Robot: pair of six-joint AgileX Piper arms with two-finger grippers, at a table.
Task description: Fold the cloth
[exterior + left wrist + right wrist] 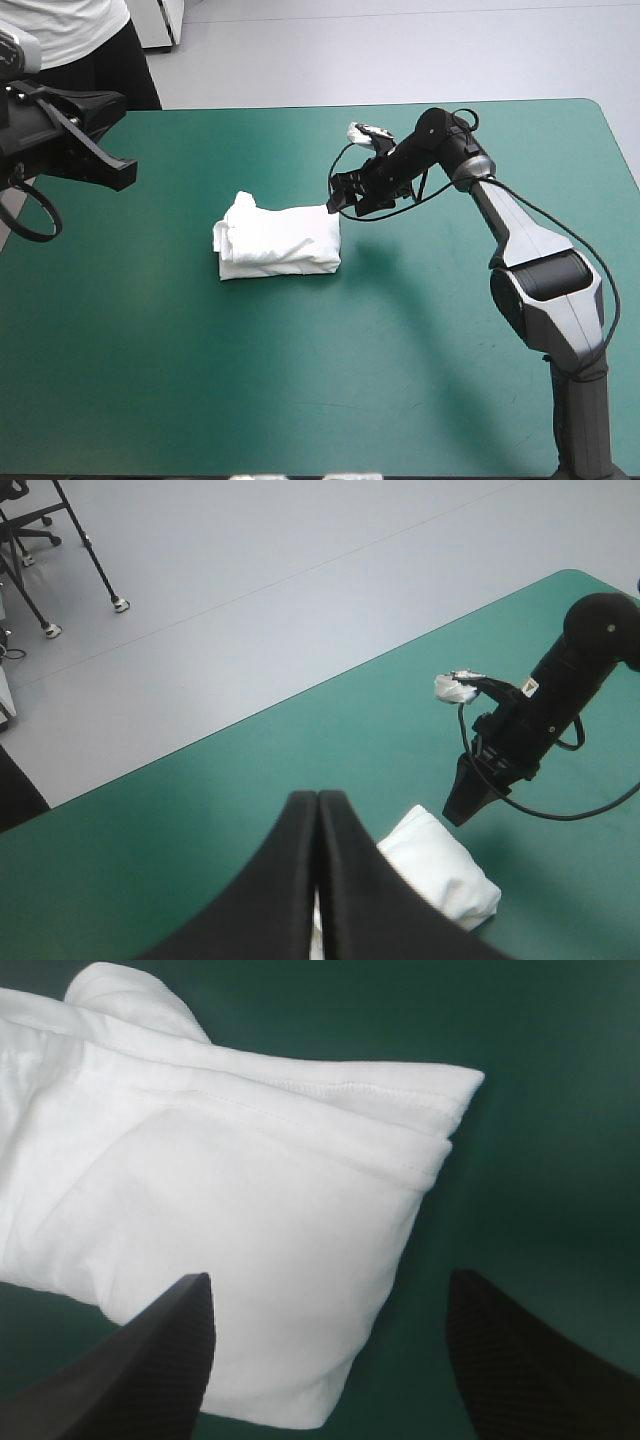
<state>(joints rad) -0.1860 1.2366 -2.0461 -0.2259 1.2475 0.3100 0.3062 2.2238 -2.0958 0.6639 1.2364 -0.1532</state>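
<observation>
Folding looks finished, we judge: the T-shirt (280, 240) lies bundled mid-counter (300, 390). Our right claw (345, 198) hangs spread just beside its far right corner; our left claw (317, 810), pinched closed, is well apart. Next calls for gripping the shirt.

Lying near the middle of the wide table (200, 400) with the teal-green cover, well apart from every edge: a white cloth T-shirt (280, 242), folded into a thick rectangular bundle.
</observation>
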